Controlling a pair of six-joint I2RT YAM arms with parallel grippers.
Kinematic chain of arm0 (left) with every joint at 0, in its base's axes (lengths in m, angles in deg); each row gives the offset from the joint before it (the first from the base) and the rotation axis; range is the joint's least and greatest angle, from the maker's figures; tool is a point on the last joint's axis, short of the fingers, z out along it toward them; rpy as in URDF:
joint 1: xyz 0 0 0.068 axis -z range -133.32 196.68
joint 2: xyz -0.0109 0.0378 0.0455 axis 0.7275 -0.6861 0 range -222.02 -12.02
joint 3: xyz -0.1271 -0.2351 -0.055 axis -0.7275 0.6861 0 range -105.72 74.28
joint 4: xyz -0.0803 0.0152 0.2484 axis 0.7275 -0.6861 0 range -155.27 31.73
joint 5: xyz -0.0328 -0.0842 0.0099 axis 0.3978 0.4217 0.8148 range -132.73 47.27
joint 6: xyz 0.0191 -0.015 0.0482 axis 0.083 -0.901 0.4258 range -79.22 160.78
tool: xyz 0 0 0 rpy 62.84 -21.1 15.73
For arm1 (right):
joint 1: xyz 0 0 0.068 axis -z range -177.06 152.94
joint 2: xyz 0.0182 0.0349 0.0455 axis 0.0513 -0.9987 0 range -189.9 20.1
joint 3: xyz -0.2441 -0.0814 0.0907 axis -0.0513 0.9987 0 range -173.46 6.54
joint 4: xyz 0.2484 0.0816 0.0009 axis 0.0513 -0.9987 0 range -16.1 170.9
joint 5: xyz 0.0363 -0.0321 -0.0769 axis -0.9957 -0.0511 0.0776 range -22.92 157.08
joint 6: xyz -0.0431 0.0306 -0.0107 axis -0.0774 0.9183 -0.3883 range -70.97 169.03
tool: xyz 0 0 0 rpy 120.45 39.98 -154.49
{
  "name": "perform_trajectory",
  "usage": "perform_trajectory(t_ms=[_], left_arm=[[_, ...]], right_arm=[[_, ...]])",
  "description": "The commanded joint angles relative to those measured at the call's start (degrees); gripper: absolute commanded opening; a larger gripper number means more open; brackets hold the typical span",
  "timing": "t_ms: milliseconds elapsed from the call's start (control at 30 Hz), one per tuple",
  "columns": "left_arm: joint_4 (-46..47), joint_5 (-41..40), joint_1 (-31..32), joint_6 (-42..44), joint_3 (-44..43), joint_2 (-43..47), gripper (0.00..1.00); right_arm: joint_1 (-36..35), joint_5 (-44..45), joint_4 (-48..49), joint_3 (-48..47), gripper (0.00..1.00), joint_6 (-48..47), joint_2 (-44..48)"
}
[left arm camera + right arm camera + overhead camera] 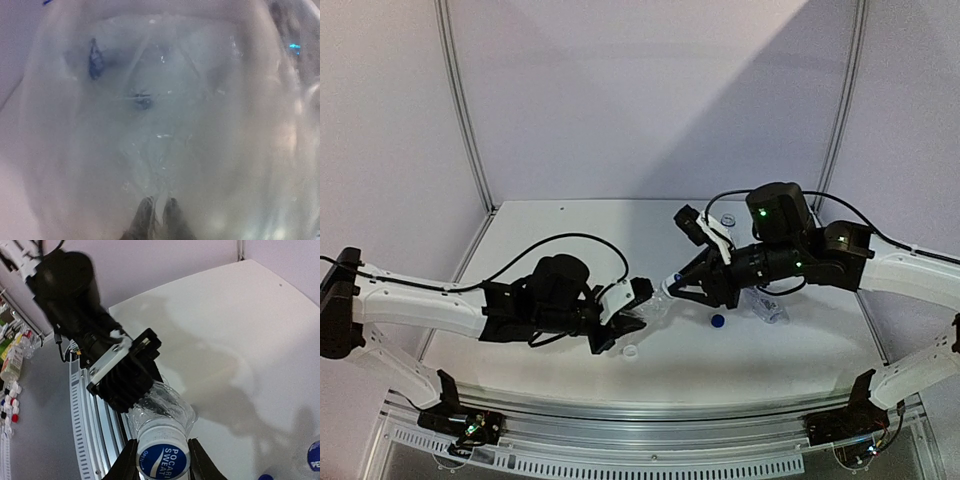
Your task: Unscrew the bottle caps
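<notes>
My left gripper (625, 318) is shut on a dented clear bottle (653, 303) and holds it off the table, neck pointing up and right. In the left wrist view the bottle (160, 110) fills the frame, its wall pinched between the dark fingertips (145, 216). The bottle cap (162, 452) is white with a blue printed top. My right gripper (163, 464) is shut on this cap, one finger pressed against each side. From above, the right gripper (675, 285) meets the bottle's neck end. The clear bottle (167, 407) runs back into the black left gripper (122, 377).
A loose white cap (630, 351) lies on the white table (570, 230) near the front. A loose blue cap (718, 321) lies right of it. Another clear bottle (772, 308) lies under the right forearm. Metal rails (620, 440) run along the near edge.
</notes>
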Motion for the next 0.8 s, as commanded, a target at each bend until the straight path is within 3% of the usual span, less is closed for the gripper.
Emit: perform_trajectory(t_ms=[0,133,400,533,633,767], left_arm=[[-5.5,28.2,-2.2,-0.9,-4.0,-3.8,0.03],[-13.0,41.2,-2.5,0.0,-8.6,-9.0,0.07],[-21.8,60.6,-2.5,2.9,-14.2,-16.8,0.04],[-32.3,66.7,-1.5,7.9,-18.7,-21.4,0.04],[-41.8,73.9,-0.3,14.6,-22.4,-24.5,0.03],[-63.8,83.0,0.6,35.6,-29.5,-28.2,0.03]], right_arm=[[0.4,-0.1,1.2,3.4,0.28,-12.7,6.2],[0.4,-10.0,2.9,4.4,0.28,-15.0,9.0],[-0.5,-15.1,-1.0,3.4,0.28,-18.9,9.6],[-0.5,-16.0,-1.8,3.4,0.28,-20.1,11.3],[-0.5,-16.0,-0.6,4.4,0.28,-20.4,13.5],[-0.6,-14.5,0.2,5.2,0.28,-20.6,14.5]])
